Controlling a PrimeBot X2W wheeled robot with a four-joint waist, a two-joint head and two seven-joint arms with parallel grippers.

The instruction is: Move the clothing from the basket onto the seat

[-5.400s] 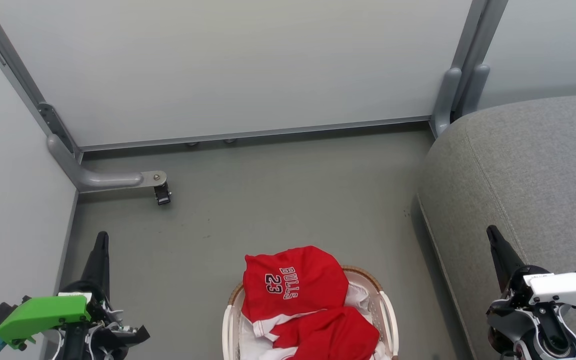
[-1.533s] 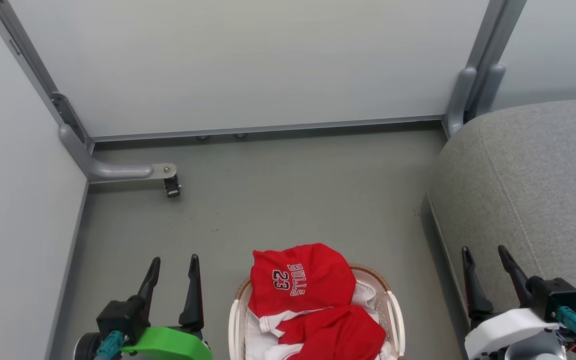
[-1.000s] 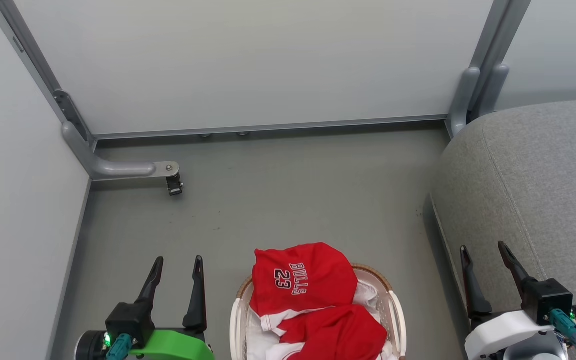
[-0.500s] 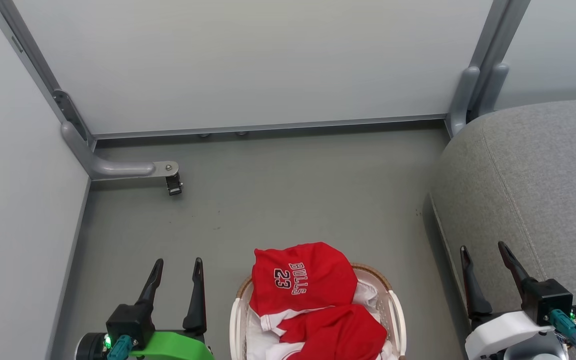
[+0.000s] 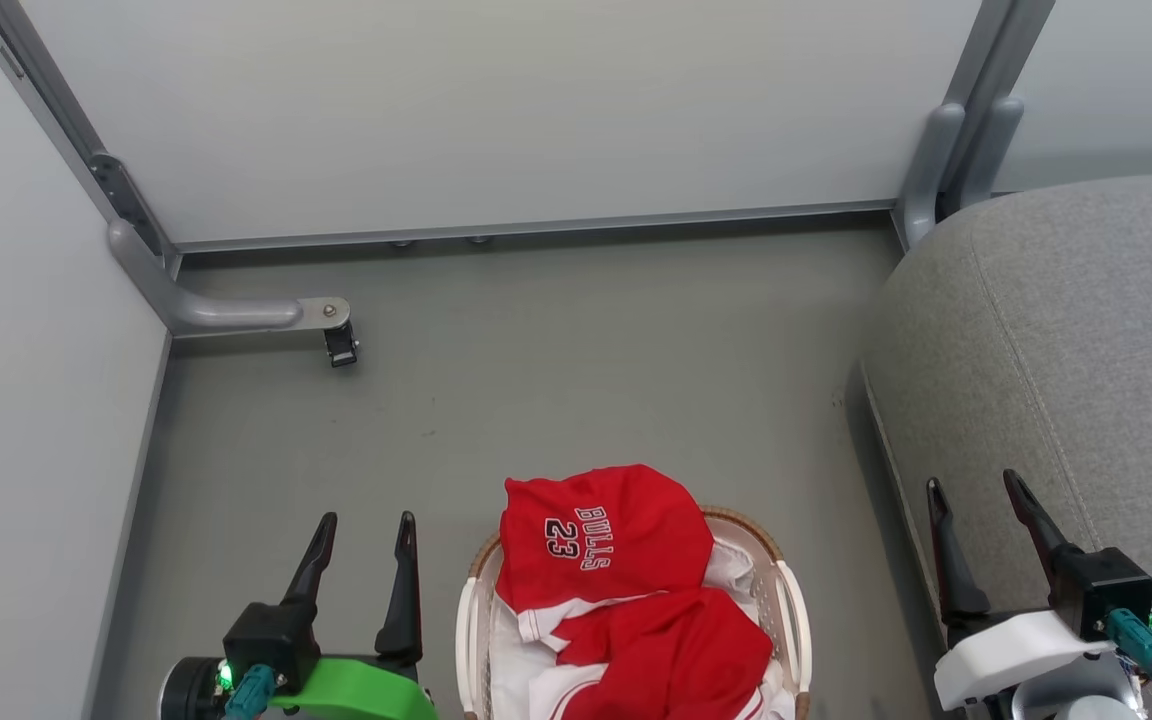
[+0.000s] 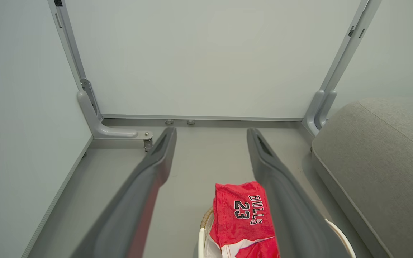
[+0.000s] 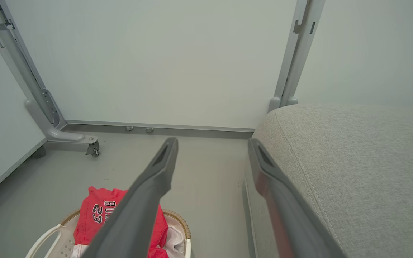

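The clothing lies piled in the basket point(image 5: 794, 612) at the bottom centre: a red "BULLS 23" jersey point(image 5: 598, 545) draped over the far rim, and a second red garment point(image 5: 681, 650) with white trim nearer me. White clothing shows under them. The grey seat point(image 5: 1076, 330) fills the right side. My left gripper point(image 5: 368, 523) stands open left of the basket, nothing between its fingers. My right gripper point(image 5: 971, 483) stands open over the seat's edge, also empty. The left wrist view shows the jersey point(image 6: 244, 211) and the seat point(image 6: 378, 161); the right wrist view shows the jersey point(image 7: 99, 213), the basket point(image 7: 45, 236) and the seat point(image 7: 353, 161).
White partition panels point(image 5: 496, 110) wall in the back and left. A grey foot bracket with a small caster point(image 5: 340, 346) juts onto the floor at the back left. Bare grey floor point(image 5: 586, 360) lies between the basket and the back panel.
The head camera has tipped a little, so the whole picture has shifted up. Both grippers have opened and turned beside the basket. The clothing has not moved.
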